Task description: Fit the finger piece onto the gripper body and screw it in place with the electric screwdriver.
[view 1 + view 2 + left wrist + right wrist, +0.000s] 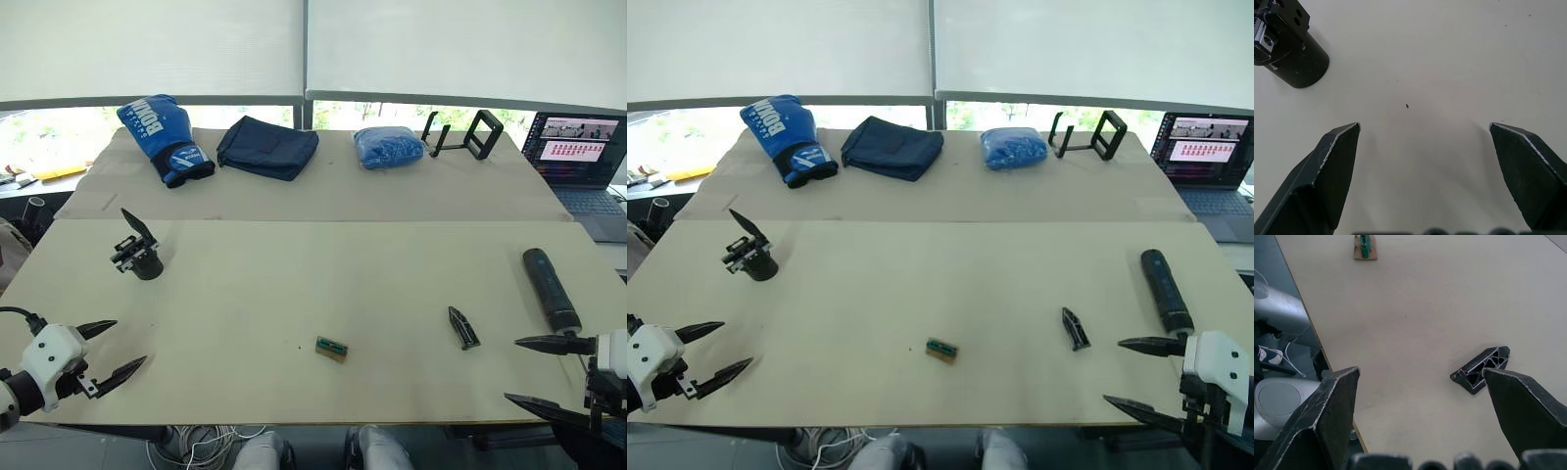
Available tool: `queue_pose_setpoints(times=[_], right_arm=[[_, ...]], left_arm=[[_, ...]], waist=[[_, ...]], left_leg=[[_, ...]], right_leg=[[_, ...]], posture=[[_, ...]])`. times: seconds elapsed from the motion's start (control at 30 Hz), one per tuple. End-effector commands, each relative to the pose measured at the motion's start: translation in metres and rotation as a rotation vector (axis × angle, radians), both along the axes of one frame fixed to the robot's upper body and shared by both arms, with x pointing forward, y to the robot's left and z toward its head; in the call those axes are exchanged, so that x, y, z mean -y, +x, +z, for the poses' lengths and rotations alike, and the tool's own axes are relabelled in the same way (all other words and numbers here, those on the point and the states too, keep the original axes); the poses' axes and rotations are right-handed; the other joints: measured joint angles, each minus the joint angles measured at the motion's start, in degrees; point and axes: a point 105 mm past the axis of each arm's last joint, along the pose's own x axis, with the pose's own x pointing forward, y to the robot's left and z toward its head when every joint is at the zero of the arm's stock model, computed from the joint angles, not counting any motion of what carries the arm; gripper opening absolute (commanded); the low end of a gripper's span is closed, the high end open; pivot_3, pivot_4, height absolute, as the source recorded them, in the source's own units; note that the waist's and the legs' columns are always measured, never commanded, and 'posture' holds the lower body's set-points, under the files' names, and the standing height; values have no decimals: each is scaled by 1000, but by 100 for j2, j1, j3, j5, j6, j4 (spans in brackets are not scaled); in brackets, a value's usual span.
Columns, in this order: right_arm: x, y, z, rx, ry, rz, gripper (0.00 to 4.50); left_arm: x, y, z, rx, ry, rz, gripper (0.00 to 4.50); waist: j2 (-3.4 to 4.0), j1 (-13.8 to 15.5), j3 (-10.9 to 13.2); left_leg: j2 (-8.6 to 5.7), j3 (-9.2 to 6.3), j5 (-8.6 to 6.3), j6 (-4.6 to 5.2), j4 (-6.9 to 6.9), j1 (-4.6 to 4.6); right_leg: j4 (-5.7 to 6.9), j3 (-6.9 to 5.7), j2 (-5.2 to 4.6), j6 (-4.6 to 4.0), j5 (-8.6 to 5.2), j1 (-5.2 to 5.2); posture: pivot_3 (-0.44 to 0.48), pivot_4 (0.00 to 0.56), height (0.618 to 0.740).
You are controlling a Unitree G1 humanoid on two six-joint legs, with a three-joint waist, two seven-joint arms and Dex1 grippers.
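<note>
A: What is nearest to the robot?

B: The two claws, at the near edge of the pale beige surface (294, 284). The left claw (108, 351) hangs over the near left corner with its black fingers spread wide and nothing between them. The right claw (1136, 373) is at the near right corner, also wide apart and empty.

A: And the parts for the work?

B: The small flat black pointed finger piece (463, 327) lies flat on the surface, near the right claw but apart from it. A small green-and-brown block (331, 349) lies near the middle. The thick smooth black cylinder of the electric screwdriver (551, 289) lies on the right side, just beyond the right claw.

A: Where is the body?

B: The small black gripper body with round drum base (138, 254) stands on the left, beyond the left claw, its pointed finger sticking up.

A: And further back?

B: A blue boxing glove (163, 137), a dark navy folded cloth (266, 147), a blue crumpled bundle (388, 146), a black frame stand (466, 135) and an open laptop (580, 166).
</note>
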Motion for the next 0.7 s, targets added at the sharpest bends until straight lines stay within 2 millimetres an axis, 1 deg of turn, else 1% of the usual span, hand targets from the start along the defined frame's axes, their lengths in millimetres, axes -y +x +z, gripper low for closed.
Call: queue_pose_setpoints(times=[0.03,0.17,0.23,0.3,0.37,0.47,0.5,0.57,0.63,0.7], right_arm=[[-3,5,9,49,8,19,4423],[-10,13,12,84,28,26,4423],[-15,21,15,142,61,11,4423],[-32,26,26,263,165,38,4423],[-46,28,34,322,251,58,4423],[-79,24,39,410,320,173,4423],[-85,24,42,436,337,185,4423],[-101,25,47,439,413,194,4423],[-113,25,50,438,459,207,4423],[-123,26,53,450,484,219,4423]], left_arm=[[0,3,15,56,-29,13,4500],[2,2,18,56,-79,18,4500],[3,2,18,56,-107,39,4500],[-1,3,18,82,-145,104,4500],[-7,3,19,117,-172,176,4500],[-35,-6,18,192,-289,411,4500],[-40,-9,17,209,-306,454,4500],[-60,-20,14,266,-348,613,4500],[-74,-30,9,303,-379,726,4500],[-80,-34,10,347,-390,785,4500]], waist=[[0,-1,0],[-1,-6,0],[-2,-6,-1],[-2,-10,-1],[-1,-13,-1],[-2,-21,-1],[-4,-24,-2],[-5,-15,-2],[-8,-11,-4],[-20,-7,-11]], left_leg=[[0,0,0,0,0,0],[0,2,2,-1,2,0],[0,1,5,-7,2,1],[0,1,6,-9,2,1],[1,3,8,-11,2,1],[2,2,23,3,2,3],[3,1,23,4,3,4],[4,1,24,1,3,5],[3,4,23,0,5,5],[2,3,22,-3,6,5]], right_leg=[[0,-1,0,0,0,0],[3,0,1,2,2,0],[4,-1,2,2,2,0],[5,0,4,3,3,0],[11,1,6,4,4,1],[16,3,6,3,5,0],[20,5,5,3,4,2],[20,5,5,3,4,2],[23,4,4,2,5,1],[22,2,3,0,6,1]], posture=[[0,150,740],[0,150,740],[0,150,740],[0,150,740],[0,150,740],[0,150,740],[0,150,740],[0,150,740],[0,150,740],[0,150,740]])
